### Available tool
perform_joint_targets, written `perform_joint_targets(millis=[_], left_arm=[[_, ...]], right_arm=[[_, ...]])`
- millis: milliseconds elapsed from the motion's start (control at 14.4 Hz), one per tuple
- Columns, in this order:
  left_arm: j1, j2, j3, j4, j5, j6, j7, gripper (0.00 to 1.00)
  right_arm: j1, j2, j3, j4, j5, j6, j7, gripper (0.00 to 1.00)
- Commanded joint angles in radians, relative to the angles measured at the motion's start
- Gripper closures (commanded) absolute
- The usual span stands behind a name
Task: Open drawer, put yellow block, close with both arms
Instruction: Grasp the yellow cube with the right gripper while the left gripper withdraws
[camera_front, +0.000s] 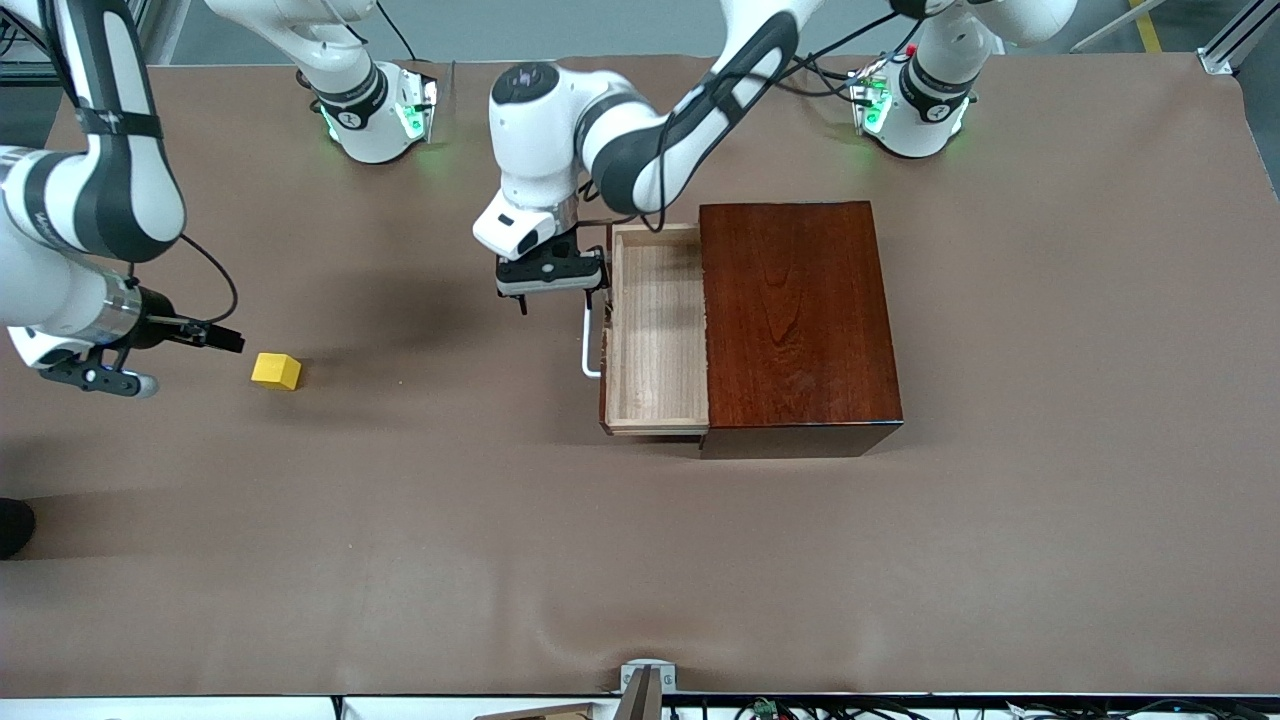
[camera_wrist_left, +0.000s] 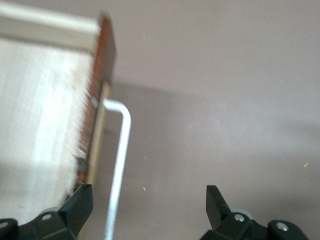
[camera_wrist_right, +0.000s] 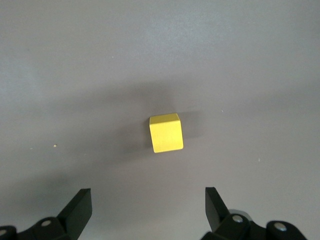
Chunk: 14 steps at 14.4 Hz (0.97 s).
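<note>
Drawer (camera_front: 655, 330) pulled out; yellow block (camera_front: 276, 370) sits well apart.

drawer (camera_front: 655, 330): pulled out of the box (camera_front: 795, 315) toward the right arm's end of the table
handle (camera_front: 590, 345): on the drawer front
left gripper (camera_front: 552, 290): over the table just beside the handle
block (camera_front: 276, 371): on the table, well apart from the drawer, toward the right arm's end
right gripper (camera_front: 100, 378): near the block
</note>
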Motion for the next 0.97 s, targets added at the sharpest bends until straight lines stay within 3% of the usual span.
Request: perform_joint_targets(millis=[0,278,417,695,904], left_arm=[[0.017,-0.107,0.014,-0.023,0.070,-0.121,0.015,0.00],[0.122,-0.241,0.013,-0.034,0.070,-0.301,0.231,0.00],[0.171,-0.299,0.011,-0.034,0.062,-0.380,0.250,0.00],[0.234,-0.354,0.008,-0.035,0.061,-0.477,0.279,0.00],[0.312,-0.405,0.008,-0.035,0.029,-0.537,0.407,0.00]], right_arm=[[-0.020,-0.006,0.014,-0.073,-0.022,0.081,-0.002,0.00],[-0.022,0.011,0.014,-0.146,-0.023,0.197,-0.018,0.00],[-0.026,0.034,0.014,-0.157,-0.025,0.230,-0.029,0.00],[-0.074,0.085,0.014,-0.180,-0.031,0.337,-0.110,0.00],[-0.080,0.123,0.014,-0.205,-0.031,0.432,-0.147,0.00]])
